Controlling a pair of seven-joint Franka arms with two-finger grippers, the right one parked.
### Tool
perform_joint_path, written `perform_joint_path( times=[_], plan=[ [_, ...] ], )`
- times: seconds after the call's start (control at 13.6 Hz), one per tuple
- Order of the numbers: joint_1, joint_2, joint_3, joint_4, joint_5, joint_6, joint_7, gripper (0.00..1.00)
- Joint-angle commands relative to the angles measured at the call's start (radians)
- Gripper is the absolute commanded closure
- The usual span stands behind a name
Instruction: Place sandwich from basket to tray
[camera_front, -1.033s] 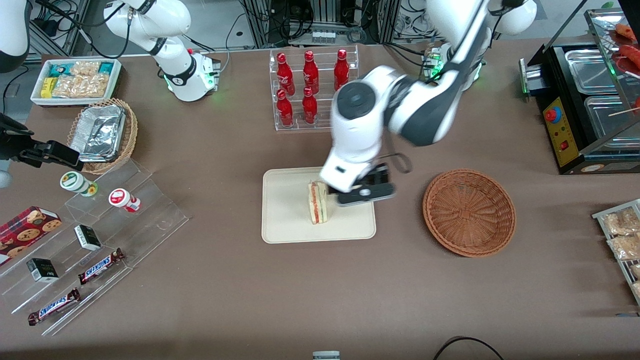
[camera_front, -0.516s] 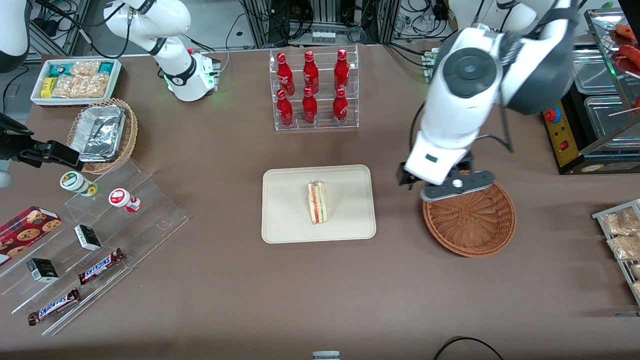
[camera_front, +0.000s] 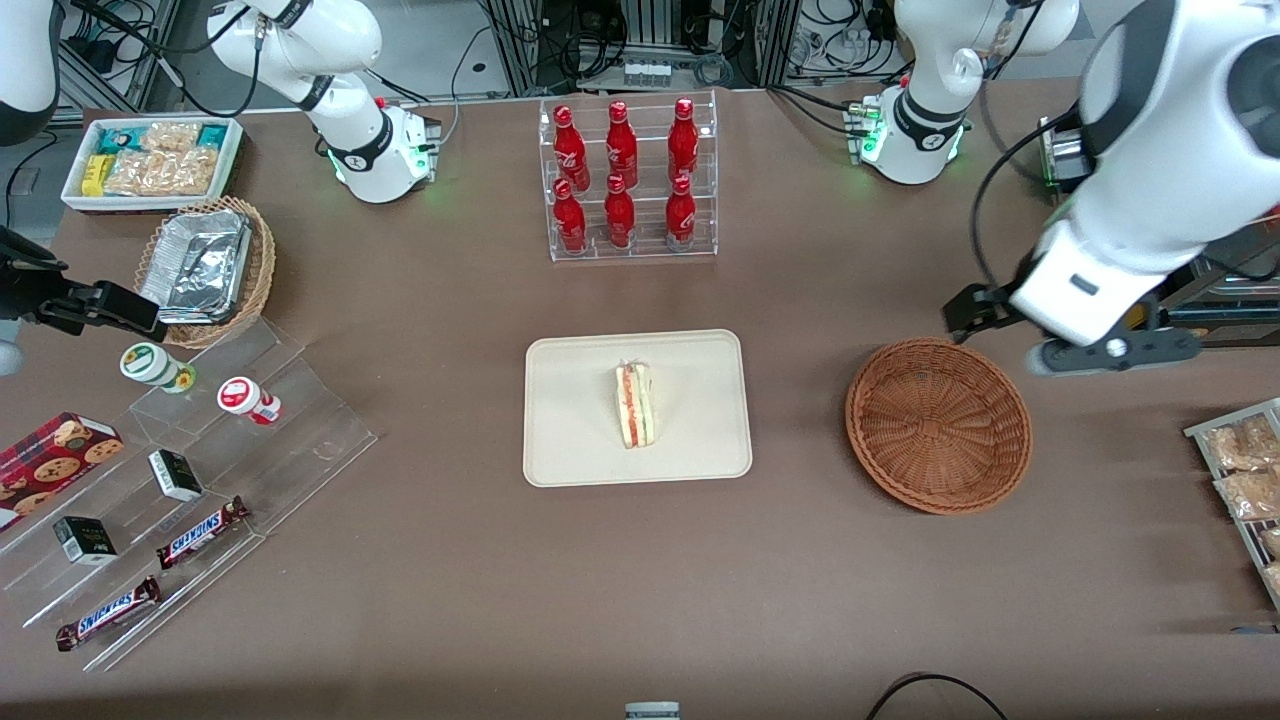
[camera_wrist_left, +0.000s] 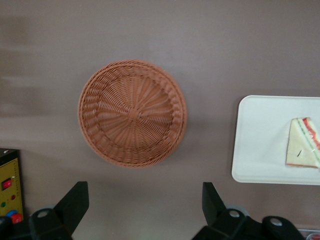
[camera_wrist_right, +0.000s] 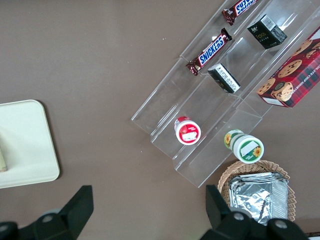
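Observation:
The sandwich (camera_front: 633, 405), a pale wedge with red and green filling at its edge, lies on the cream tray (camera_front: 700, 450) in the middle of the table. The reddish-brown wicker basket (camera_front: 938, 425) stands beside the tray, toward the working arm's end, with nothing in it. My gripper (camera_front: 1112, 352) hangs high, past the basket toward the working arm's end. In the left wrist view the gripper (camera_wrist_left: 144, 202) is open, with only bare table between its fingers. The same view takes in the basket (camera_wrist_left: 132, 112), the tray (camera_wrist_left: 260, 150) and the sandwich (camera_wrist_left: 302, 150).
A clear rack of red bottles (camera_front: 625, 180) stands farther from the front camera than the tray. A black machine (camera_front: 1150, 230) and a rack of snack packets (camera_front: 1245, 470) are at the working arm's end. An acrylic stand with candy bars (camera_front: 200, 450) is at the parked arm's end.
My gripper has left the sandwich on the tray and swung away, over the basket and on toward the working arm's end. The sandwich has not moved.

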Motion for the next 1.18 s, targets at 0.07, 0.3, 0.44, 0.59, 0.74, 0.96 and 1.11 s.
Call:
perform_joint_path(
  times=[0.07, 0.3, 0.44, 0.59, 0.74, 0.96, 1.11],
  plan=[
    [0.066, -0.125, -0.008, -0.157, -0.016, 0.037, 0.113, 0.00],
    [0.131, -0.161, -0.008, -0.185, -0.021, 0.033, 0.224, 0.00],
    [0.148, -0.183, -0.007, -0.223, -0.019, 0.055, 0.225, 0.00],
    [0.152, -0.177, -0.008, -0.211, -0.016, 0.059, 0.225, 0.00],
    [0.151, -0.177, -0.008, -0.205, -0.004, 0.056, 0.224, 0.00],
    [0.152, -0.172, -0.008, -0.167, -0.004, 0.046, 0.215, 0.00],
    [0.152, -0.171, -0.008, -0.139, -0.004, 0.043, 0.213, 0.00]
  ],
)
